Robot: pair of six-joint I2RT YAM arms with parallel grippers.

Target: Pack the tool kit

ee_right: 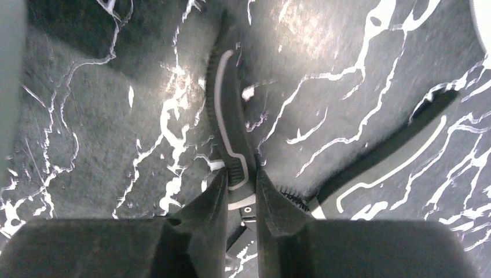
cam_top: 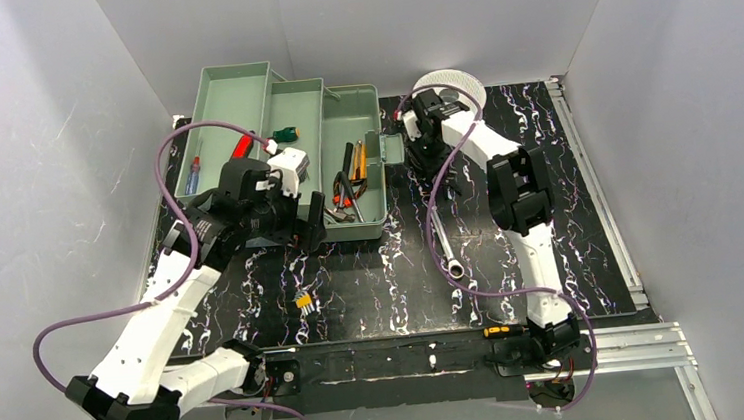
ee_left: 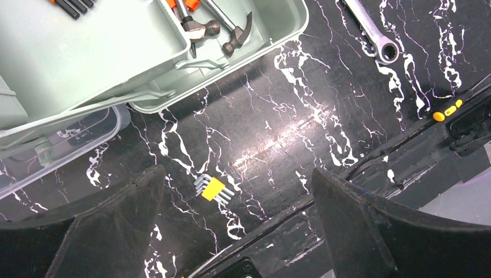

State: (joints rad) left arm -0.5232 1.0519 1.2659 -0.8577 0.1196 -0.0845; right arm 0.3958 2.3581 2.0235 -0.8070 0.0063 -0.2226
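Observation:
The tool kit's pale green box lies open at the back left with its trays fanned out. Hammers and orange-handled tools lie in the base. A hex key set in a yellow holder lies on the black marbled mat, and my left gripper hangs open above and just right of it. At the back, right of the box, my right gripper is shut on one dark grey handle of a pair of pliers. The other handle splays out to the right.
A long ratchet wrench lies on the mat between the arms. A round white spool stands behind the right gripper. The box's clear lid rests on the mat under the trays. A small black and yellow tool lies by the right arm's base.

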